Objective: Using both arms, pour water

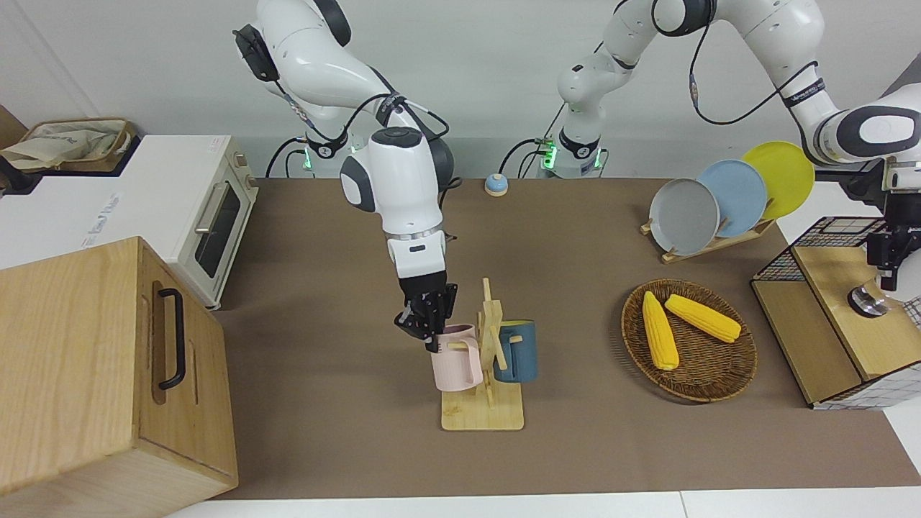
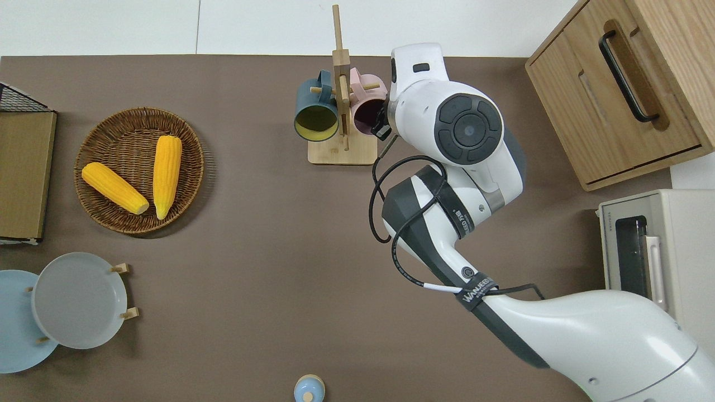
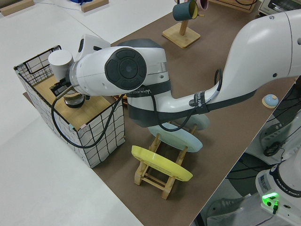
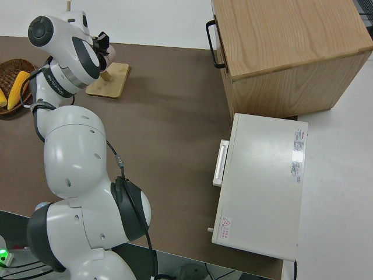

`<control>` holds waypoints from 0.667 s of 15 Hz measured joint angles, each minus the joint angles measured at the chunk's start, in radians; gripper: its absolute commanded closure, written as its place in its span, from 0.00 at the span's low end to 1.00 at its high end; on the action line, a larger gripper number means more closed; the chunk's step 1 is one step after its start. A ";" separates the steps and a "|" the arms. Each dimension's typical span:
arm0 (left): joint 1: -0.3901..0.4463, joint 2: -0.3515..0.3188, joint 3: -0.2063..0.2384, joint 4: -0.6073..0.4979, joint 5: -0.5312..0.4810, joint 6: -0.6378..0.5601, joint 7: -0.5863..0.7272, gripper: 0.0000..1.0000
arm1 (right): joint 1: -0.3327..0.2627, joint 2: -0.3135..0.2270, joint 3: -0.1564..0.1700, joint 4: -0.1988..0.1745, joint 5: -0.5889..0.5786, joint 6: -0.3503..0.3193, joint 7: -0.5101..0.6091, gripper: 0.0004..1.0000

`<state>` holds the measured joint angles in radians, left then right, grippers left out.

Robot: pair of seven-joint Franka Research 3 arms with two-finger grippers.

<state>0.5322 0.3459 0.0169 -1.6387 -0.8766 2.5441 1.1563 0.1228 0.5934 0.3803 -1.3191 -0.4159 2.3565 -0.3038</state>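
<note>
At the pink mug's rim: your right gripper (image 1: pixel 429 332) is reaching with its fingers straddling the lip of the pink mug (image 1: pixel 456 357), one apparently inside the mouth, one outside; whether they are already clenched on it, I cannot tell.
Why the rim: the pink mug is hanging by its handle on a peg of the wooden mug rack (image 1: pixel 491 349), so the lip is probably the easiest part for you to take without fouling the peg.
Beside it: the blue mug (image 1: pixel 515 350) is hanging on the opposite peg, toward the left arm's end of the desk (image 1: pixel 345 403), mouth tilted toward the robots.
Over the wire crate: your left gripper (image 1: pixel 890 253) is at a small pot (image 1: pixel 867 300) that is standing on the wooden lid of the wire crate (image 1: pixel 827 316); I cannot tell how its fingers are set.
My reading: you are fetching a cup with one arm and the pouring vessel with the other.
Elsewhere: two corn cobs (image 1: pixel 680 324) are lying in the wicker basket (image 1: pixel 734 378).
</note>
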 measured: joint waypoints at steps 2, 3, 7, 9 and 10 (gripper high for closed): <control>0.000 0.000 0.000 0.000 0.000 0.000 0.000 1.00 | 0.000 0.000 -0.002 0.003 0.000 0.000 0.002 0.93; 0.000 0.000 0.000 0.000 0.000 0.000 0.001 1.00 | -0.001 0.000 -0.005 0.008 -0.003 0.000 0.004 0.93; 0.000 0.000 0.000 0.000 0.002 0.000 0.007 1.00 | -0.001 0.001 -0.008 0.011 -0.004 0.000 0.021 1.00; -0.001 0.000 -0.002 0.001 0.010 0.000 0.015 1.00 | 0.000 0.001 -0.008 0.012 -0.004 0.000 0.027 1.00; -0.001 0.000 -0.002 0.002 0.014 0.000 0.018 1.00 | 0.000 0.001 -0.008 0.012 -0.004 0.000 0.030 1.00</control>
<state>0.5313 0.3459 0.0146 -1.6368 -0.8628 2.5440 1.1738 0.1226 0.5945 0.3725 -1.3074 -0.4198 2.3565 -0.2741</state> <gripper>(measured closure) 0.370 0.952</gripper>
